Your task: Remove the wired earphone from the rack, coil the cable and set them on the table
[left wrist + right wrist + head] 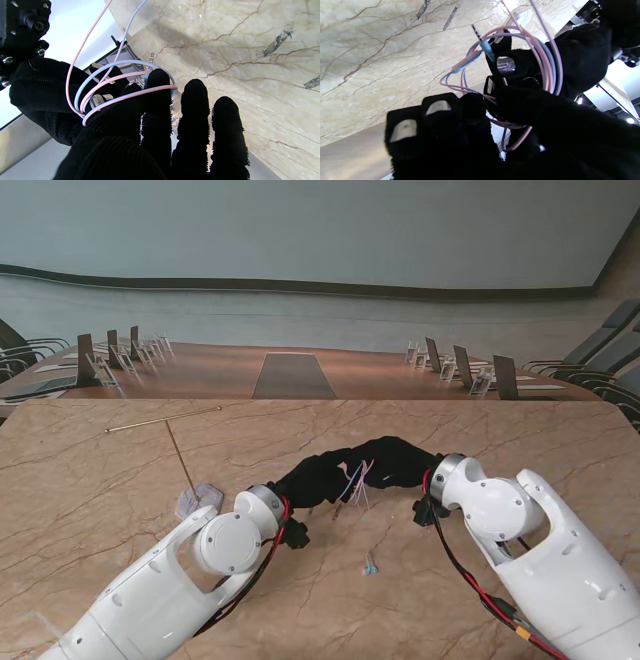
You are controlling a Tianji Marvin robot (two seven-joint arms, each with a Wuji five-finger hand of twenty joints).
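Fingers [160, 82] of the left hand [318, 480] are looped by the pink-and-blue cable [120, 75], held above the tabletop [120, 480]; the right hand [395, 460] pinches a strand. Light, limp and springy, it is best gripped across the bundled loops, not the plug [480, 37].

Both gloved hands are bunched together over the marble table [370, 50]. The right hand [450, 135] pinches the pink and blue cable [545, 60], which loops around the left hand [577, 57]. The plug [480, 40] sticks out free, pointing at the tabletop.
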